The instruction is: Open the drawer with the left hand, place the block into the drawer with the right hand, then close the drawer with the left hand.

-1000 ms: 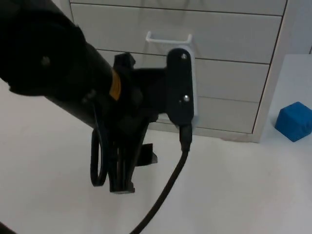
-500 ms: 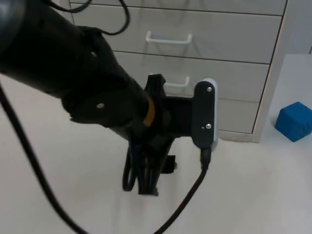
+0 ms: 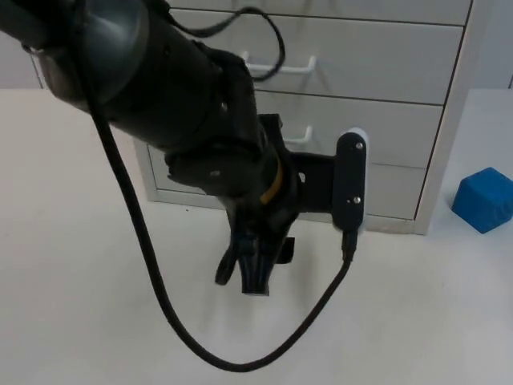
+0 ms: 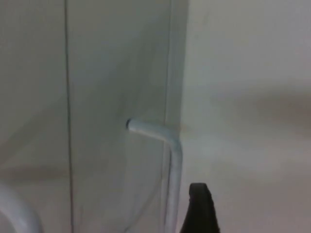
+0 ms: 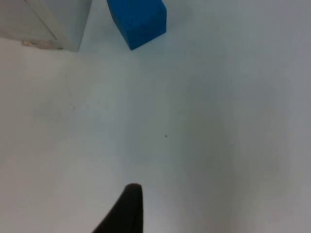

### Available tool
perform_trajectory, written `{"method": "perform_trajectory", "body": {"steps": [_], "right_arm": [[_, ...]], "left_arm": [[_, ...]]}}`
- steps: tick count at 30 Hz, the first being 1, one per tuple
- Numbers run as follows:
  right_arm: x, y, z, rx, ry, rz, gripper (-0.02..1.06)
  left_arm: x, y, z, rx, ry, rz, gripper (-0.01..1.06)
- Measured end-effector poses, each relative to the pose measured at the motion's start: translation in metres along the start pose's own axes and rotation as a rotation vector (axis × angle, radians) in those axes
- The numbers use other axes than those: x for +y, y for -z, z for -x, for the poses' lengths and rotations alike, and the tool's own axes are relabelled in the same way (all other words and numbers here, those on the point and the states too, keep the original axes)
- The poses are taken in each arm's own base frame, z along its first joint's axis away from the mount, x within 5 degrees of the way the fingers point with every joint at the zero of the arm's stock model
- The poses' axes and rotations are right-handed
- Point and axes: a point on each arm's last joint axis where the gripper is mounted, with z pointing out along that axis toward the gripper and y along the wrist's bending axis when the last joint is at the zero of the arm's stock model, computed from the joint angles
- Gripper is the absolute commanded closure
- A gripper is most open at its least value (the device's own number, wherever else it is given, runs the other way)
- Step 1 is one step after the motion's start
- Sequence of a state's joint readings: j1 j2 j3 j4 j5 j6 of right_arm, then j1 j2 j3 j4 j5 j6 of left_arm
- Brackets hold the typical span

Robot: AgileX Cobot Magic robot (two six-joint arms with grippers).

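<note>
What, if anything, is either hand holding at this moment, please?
Nothing: the left hand hangs in front of the drawers, off their handles, and the block sits untouched on the table.

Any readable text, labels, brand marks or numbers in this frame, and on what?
None can be read. The white drawer unit, its handles and the blue block are plain. The left gripper, in front of the drawers, carries no legible marking. The white table is unmarked.

The drawer unit (image 3: 361, 96) stands at the worktop's (image 3: 417, 321) twelve o'clock edge. The block (image 3: 485, 199) lies at three o'clock, just beside the unit's side. The left tool (image 3: 255, 269) hangs before the lowest drawer (image 3: 385, 188), near centre.
</note>
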State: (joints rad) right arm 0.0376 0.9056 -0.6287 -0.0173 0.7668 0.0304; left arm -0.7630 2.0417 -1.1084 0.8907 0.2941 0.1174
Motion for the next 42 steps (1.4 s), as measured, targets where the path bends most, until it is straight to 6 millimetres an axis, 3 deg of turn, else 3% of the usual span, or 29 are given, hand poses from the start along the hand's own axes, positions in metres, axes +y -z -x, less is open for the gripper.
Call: {"method": "perform_trajectory", "body": {"steps": [13, 23, 26, 31, 36, 42], "right_arm": [[0.000, 0.000, 0.001, -0.007, -0.002, 0.000, -0.01], [0.000, 0.000, 0.001, -0.007, -0.013, 0.000, -0.01], [0.000, 0.000, 0.001, -0.007, -0.018, 0.000, -0.01], [0.000, 0.000, 0.001, -0.007, -0.020, 0.000, -0.01], [0.000, 0.000, 0.001, -0.007, -0.020, 0.000, -0.01], [0.000, 0.000, 0.001, -0.010, -0.020, 0.000, -0.01]], "left_arm": [[0.006, -0.005, -0.001, 0.008, -0.063, 0.091, 0.50], [0.007, -0.034, 0.001, 0.091, -0.081, 0.105, 0.50], [0.008, -0.037, 0.002, 0.103, -0.081, 0.112, 0.56], [0.009, -0.038, 0.002, 0.113, -0.086, 0.117, 1.05], [0.012, -0.037, 0.004, 0.118, -0.070, 0.121, 1.05], [-0.002, -0.033, 0.009, 0.160, -0.085, 0.095, 1.05]]}}
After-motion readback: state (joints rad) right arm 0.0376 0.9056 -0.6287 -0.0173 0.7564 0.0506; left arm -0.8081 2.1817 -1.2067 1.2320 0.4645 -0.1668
